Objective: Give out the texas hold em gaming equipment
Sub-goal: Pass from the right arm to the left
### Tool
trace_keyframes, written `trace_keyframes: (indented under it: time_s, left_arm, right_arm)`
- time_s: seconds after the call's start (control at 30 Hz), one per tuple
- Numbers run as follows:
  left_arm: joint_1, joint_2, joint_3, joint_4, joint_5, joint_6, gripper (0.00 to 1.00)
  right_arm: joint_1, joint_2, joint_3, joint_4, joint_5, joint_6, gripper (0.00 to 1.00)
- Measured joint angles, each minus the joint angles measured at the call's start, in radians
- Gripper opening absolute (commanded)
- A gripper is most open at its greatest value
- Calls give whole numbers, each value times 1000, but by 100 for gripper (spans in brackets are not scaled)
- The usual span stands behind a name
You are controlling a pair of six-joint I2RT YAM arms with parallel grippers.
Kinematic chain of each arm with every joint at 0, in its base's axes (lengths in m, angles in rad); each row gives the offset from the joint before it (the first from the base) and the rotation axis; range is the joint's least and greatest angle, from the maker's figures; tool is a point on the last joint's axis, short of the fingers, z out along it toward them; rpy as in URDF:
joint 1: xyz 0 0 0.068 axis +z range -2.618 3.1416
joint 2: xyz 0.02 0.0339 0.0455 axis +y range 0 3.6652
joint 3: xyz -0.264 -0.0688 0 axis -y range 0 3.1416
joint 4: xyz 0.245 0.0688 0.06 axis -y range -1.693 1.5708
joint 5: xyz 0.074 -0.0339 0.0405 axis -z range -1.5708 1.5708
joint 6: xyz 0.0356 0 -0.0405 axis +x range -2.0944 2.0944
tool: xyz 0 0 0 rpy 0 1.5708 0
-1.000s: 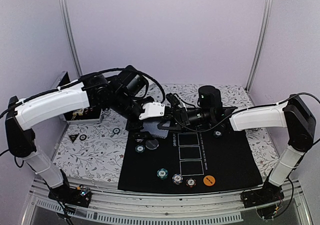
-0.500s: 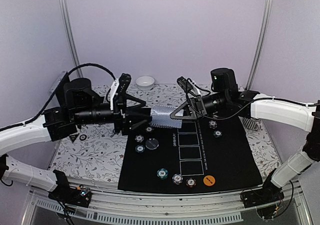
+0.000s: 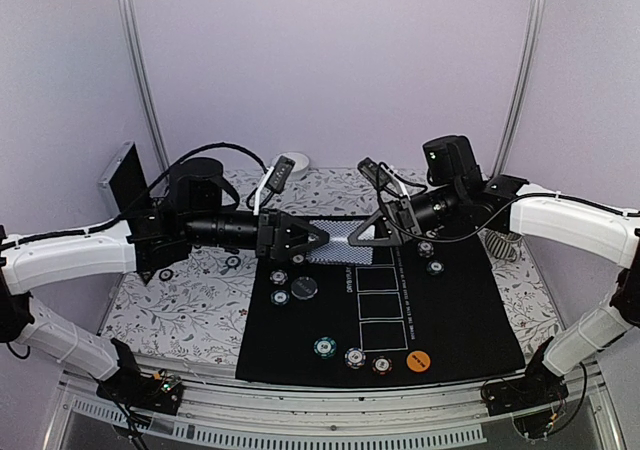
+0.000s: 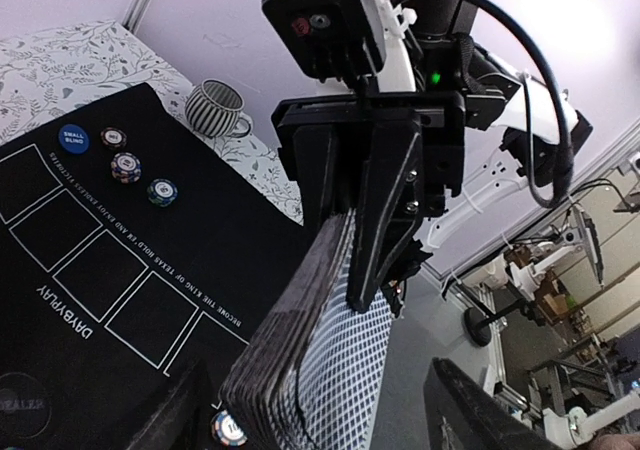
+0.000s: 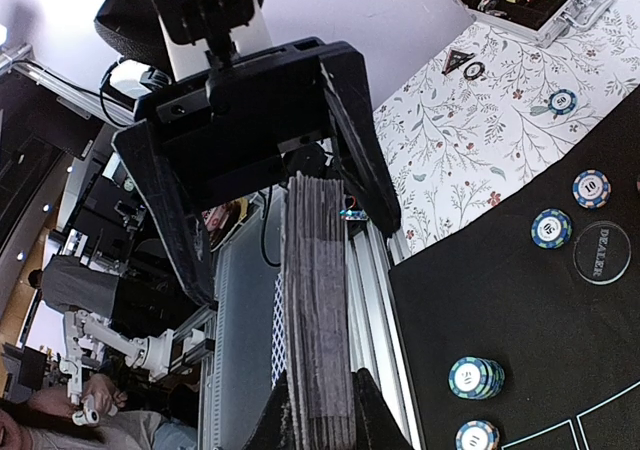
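Up off the table now, as a second ago: deck of cards [image 3: 340,236] carried in the air above the far edge of the black mat [image 3: 460,320], stretched between the two arms. Gripped at one end by the right hand [image 3: 380,230], clenched tight on the stack and unchanged in that. Straddled at the other end by the left hand [image 3: 308,240], drawn in from its widest spread over the last second. In the right wrist view, though, gaps on both sides of the cards, so released and not yet touching.

Reads as preparation for a peel-off: probably about to pinch a card or a few from the deck for dealing. Elsewhere nothing shifted: green chip [image 3: 324,347] and orange disc [image 3: 419,361] near the mat's front edge, dealer disc [image 3: 304,288] further back, all flat on the mat. No card laid down yet, so dealing barely begun. Worth watching: a close on the whole stack rather than the outer card, given the loosened, fanned edges in the left wrist view.
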Motion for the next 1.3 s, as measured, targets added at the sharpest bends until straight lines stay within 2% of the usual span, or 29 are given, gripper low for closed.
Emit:
trace_keyframes:
  time_s: [0.1, 0.13, 0.23, 0.3, 0.4, 0.5, 0.67, 0.77, 0.9, 1.0, 1.3]
  left_arm:
    - [0, 9, -32, 48, 18, -28, 61]
    - [0, 12, -40, 61, 24, -30, 64]
    - [-2, 18, -59, 93, 31, -13, 84]
    - [-18, -5, -98, 132, 10, 59, 97]
    - [-64, -116, -237, 226, -64, 262, 98]
    - [-129, -221, -373, 347, -170, 570, 98]
    - [-149, -176, -395, 433, -314, 1038, 98]
    - [-138, -122, -389, 473, -349, 1196, 98]
    - [-65, -111, -372, 504, -266, 1246, 98]
    - [-24, -78, -304, 499, -174, 1249, 98]
    - [-23, -23, -220, 401, 3, 1255, 98]
  right_arm:
    - [0, 0, 0, -1, -2, -4, 3]
    - [0, 0, 0, 0, -3, -4, 3]
    - [0, 0, 0, 0, -5, -1, 3]
    - [0, 0, 0, 0, -5, 5, 3]
    - [-3, 0, 11, -5, -5, 22, 3]
    - [-5, 0, 46, -10, -13, 45, 3]
    - [-5, 0, 73, -37, -19, 50, 3]
    - [-4, 0, 73, -73, -18, 48, 3]
    - [5, 0, 73, -106, -16, 44, 3]
    - [21, 0, 75, -118, -16, 43, 3]
    - [32, 0, 97, -124, -16, 41, 3]
